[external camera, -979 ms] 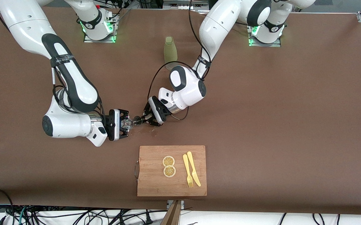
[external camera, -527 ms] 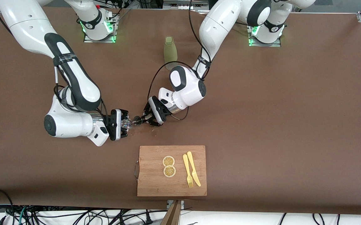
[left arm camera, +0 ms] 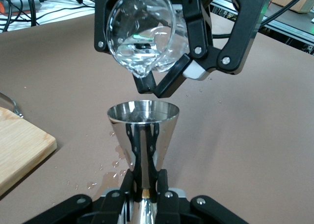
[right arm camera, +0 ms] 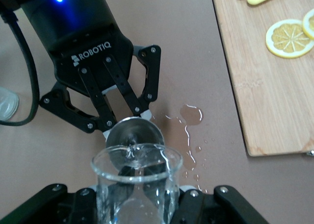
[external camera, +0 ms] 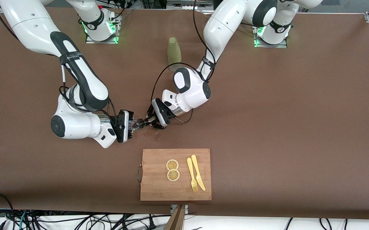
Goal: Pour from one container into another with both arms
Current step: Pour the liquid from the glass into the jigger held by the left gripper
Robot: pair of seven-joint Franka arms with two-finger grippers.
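Note:
The clear glass cup (external camera: 134, 125) is tipped on its side in my right gripper (external camera: 130, 125), which is shut on it. Its lip hangs just above the open rim of the steel jigger (external camera: 142, 123). My left gripper (external camera: 147, 121) is shut on the jigger's narrow waist and holds it upright over the table's middle. In the left wrist view the cup (left arm camera: 142, 37) faces mouth-on with water pooled at its lower lip, right over the jigger (left arm camera: 143, 131). In the right wrist view the cup (right arm camera: 136, 185) stands in front of the jigger's rim (right arm camera: 135, 136).
Water drops and a small puddle (right arm camera: 190, 115) lie on the brown table under the two grippers. A wooden cutting board (external camera: 154, 185) nearer the camera carries two lemon slices (external camera: 172, 170) and a yellow fork and knife (external camera: 195, 177). A tall olive-green bottle (external camera: 174, 52) stands between the arm bases.
My right arm has moved the glass cup only slightly toward the left arm's end, with its lip over the jigger. The left arm and jigger have stayed still.

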